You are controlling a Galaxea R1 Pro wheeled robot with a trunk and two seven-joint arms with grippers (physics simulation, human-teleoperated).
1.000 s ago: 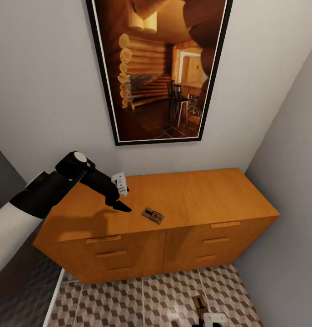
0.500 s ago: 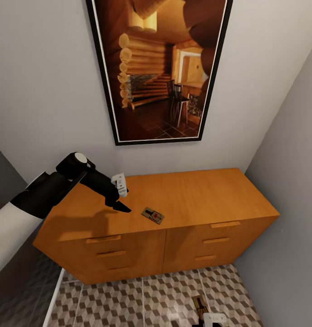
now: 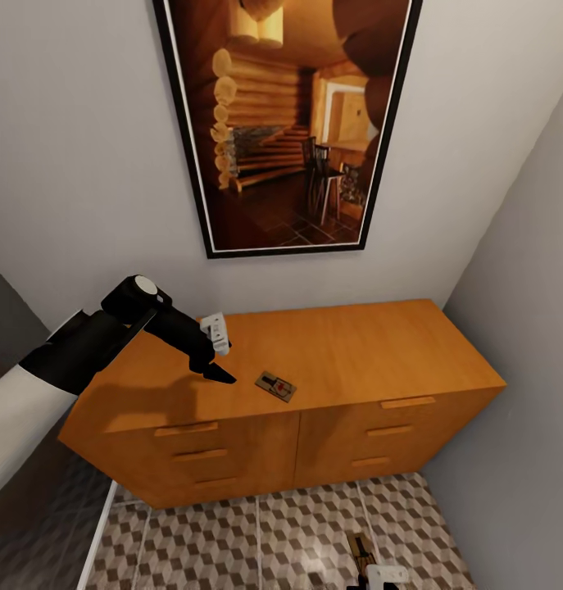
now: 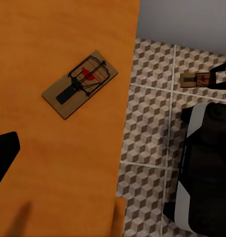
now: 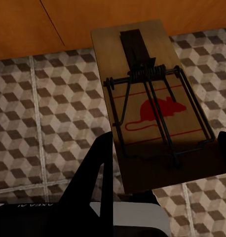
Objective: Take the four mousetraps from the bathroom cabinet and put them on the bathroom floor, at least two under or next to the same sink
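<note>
1. Nearest, at the lower edge of the head view, the right gripper (image 3: 371, 574) sits low over the bathroom floor (image 3: 256, 533). In its wrist view its fingers (image 5: 95, 173) clamp one mousetrap (image 5: 152, 98) by the near end, board level above the cube-patterned tiles.
2. That held mousetrap (image 3: 361, 547) hangs in front of the cabinet (image 3: 297, 442), a strip of open tile between it and the drawer fronts.
3. Bare floor runs left and right along the cabinet's base; a grey wall closes in on the right.
4. On the cabinet top, a second mousetrap (image 3: 275, 385) lies flat near the front edge, angled to it, with bare wood all round.
5. The left gripper (image 3: 220, 373) hovers over the top just beside that mousetrap (image 4: 79, 84), not touching; whether its fingers are spread or closed cannot be told.
6. Farthest, a framed picture (image 3: 285, 123) hangs on the wall above the cabinet.
</note>
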